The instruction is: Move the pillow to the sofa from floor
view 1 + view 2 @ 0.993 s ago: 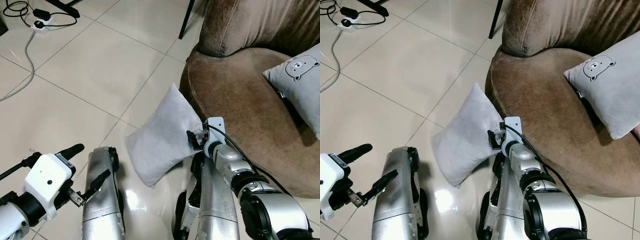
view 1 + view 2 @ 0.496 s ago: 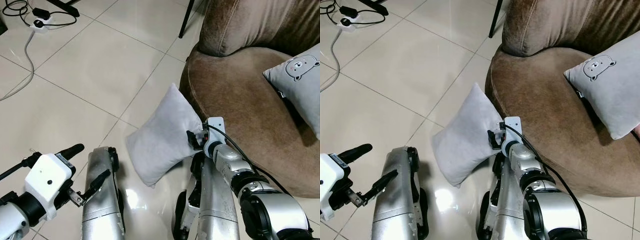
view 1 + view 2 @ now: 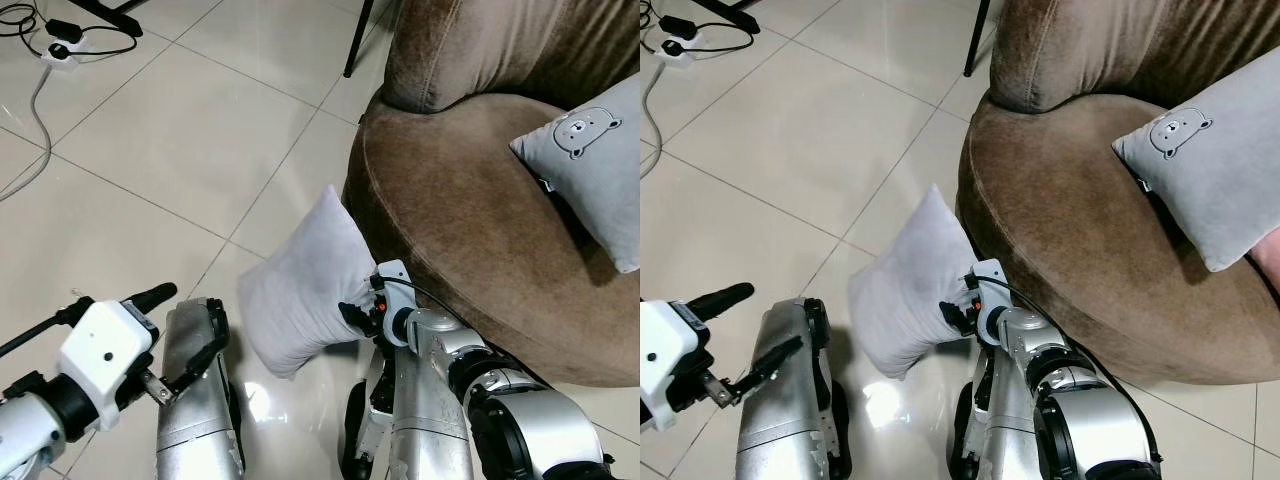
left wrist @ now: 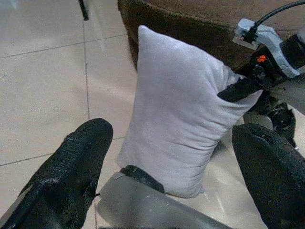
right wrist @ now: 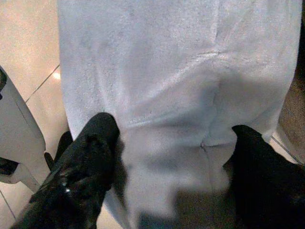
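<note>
Left hand (image 3: 172,335) is held low at near left over the tiled floor (image 3: 180,130), fingers spread, nothing gripped. Pillow (image 3: 300,290) is plain light grey, soft, rectangular, held up by the right hand in front of the brown sofa (image 3: 470,210). Right hand (image 3: 358,310) is pinched on the pillow's right edge, fabric dented between the fingers. Bear-print cushion (image 3: 585,165) is seen on the sofa at far right.
</note>
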`<state>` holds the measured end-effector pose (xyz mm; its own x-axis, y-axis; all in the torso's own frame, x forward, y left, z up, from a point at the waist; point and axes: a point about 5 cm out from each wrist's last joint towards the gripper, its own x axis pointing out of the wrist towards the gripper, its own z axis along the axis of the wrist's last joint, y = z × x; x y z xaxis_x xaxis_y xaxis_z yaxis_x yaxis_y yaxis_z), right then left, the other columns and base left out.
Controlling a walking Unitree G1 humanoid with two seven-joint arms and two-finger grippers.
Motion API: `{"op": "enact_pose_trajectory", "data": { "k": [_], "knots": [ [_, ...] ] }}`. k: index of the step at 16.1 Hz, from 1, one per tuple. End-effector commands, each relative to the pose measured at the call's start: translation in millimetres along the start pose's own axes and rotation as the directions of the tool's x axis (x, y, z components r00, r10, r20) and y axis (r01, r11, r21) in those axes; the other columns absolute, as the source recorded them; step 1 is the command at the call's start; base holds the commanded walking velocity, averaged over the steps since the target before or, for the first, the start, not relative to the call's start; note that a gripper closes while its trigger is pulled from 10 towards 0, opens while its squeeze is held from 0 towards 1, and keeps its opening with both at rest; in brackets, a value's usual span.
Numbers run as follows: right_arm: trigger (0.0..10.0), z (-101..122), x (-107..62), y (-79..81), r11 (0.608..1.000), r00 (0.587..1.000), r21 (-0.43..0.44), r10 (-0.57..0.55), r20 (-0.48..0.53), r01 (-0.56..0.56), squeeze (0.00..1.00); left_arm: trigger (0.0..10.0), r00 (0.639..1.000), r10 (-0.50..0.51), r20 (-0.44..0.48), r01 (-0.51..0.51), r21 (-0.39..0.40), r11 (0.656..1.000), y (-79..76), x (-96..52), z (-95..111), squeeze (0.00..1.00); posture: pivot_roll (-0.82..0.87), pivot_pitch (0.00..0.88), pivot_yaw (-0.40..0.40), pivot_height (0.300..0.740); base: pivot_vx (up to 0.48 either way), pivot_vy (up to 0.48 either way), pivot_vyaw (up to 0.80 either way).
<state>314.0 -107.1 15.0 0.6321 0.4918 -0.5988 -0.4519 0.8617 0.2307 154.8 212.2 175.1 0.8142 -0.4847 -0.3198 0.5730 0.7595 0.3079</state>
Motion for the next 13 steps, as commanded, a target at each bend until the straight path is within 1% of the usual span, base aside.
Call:
{"op": "enact_pose_trajectory", "data": {
  "k": [1, 4, 7, 10, 13],
  "knots": [
    [0.0, -17, -1.0, 1.1, 1.0, 0.998, 0.013, 0.019, -0.057, -0.018, 0.0, 10.0, 1.0, -0.022, -0.013, 0.022, -0.005, 1.0, -1.7, 1.3, -4, 0.0, 0.25, 0.208, -0.133, 0.475, 0.0, 0.0, 0.0],
    [0.0, -17, -0.3, 2.6, 1.0, 0.999, 0.015, 0.017, -0.041, -0.017, 0.0, 10.0, 1.0, -0.007, -0.002, 0.008, 0.002, 1.0, 1.5, 5.8, -4, 0.0, 0.25, 0.183, -0.13, 0.475, 0.0, 0.0, 0.0],
    [0.0, -19, 0.7, 4.9, 1.0, 0.999, 0.022, 0.015, -0.034, -0.015, 0.0, 10.0, 1.0, 0.0, 0.003, 0.0, 0.001, 1.0, 1.9, 6.9, -5, 0.0, 0.25, 0.164, -0.129, 0.475, 0.0, 0.0, 0.0],
    [0.0, -19, 3.1, 10.2, 0.999, 1.0, 0.043, 0.013, 0.005, -0.013, 0.0, 10.0, 1.0, 0.028, 0.004, -0.028, 0.001, 1.0, 1.9, 7.7, -9, 0.0, 0.25, 0.139, -0.14, 0.475, 0.0, 0.0, 0.0],
    [0.0, -21, 5.5, 18.7, 0.998, 0.998, 0.058, 0.036, 0.052, -0.039, 0.0, 10.0, 0.996, 0.094, 0.005, -0.094, -0.004, 0.996, -1.3, 9.1, -13, 0.0, 0.25, 0.1, -0.154, 0.475, 0.0, 0.0, 0.0]
  ]
}}
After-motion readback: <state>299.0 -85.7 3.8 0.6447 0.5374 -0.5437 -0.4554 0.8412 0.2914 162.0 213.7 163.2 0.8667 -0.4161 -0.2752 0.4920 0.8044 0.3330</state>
